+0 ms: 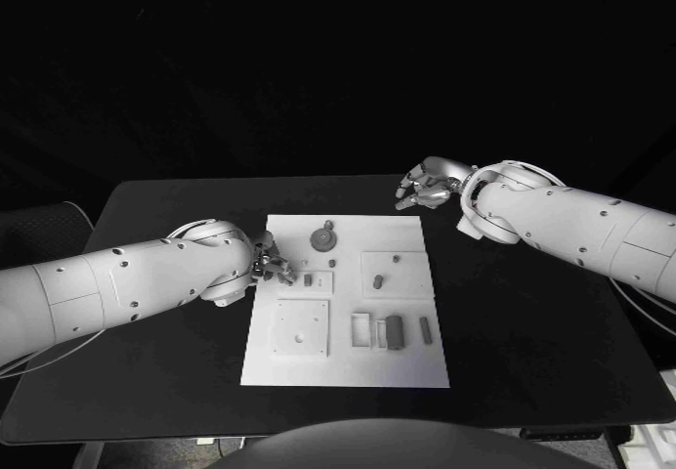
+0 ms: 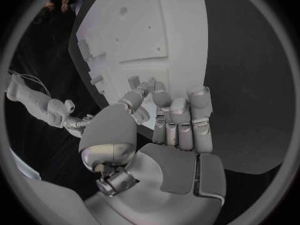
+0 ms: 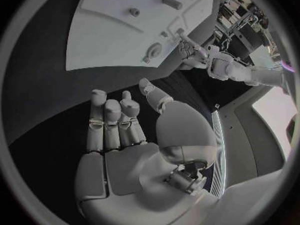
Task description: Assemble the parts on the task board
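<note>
The left hand (image 1: 271, 266) hovered at the task board's (image 1: 408, 362) left edge, fingers closed on a small part (image 1: 308, 280). The right hand (image 1: 427, 186) sat off the far right corner, over the black table (image 1: 549, 332), loosely open and empty.

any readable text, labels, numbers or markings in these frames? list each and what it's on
None can be read.
Task board: no print or engraving to be made out in the head view or either wrist view.
Parts: plain, no marks.
Left hand and right hand: no logo or number to be made out.
</note>
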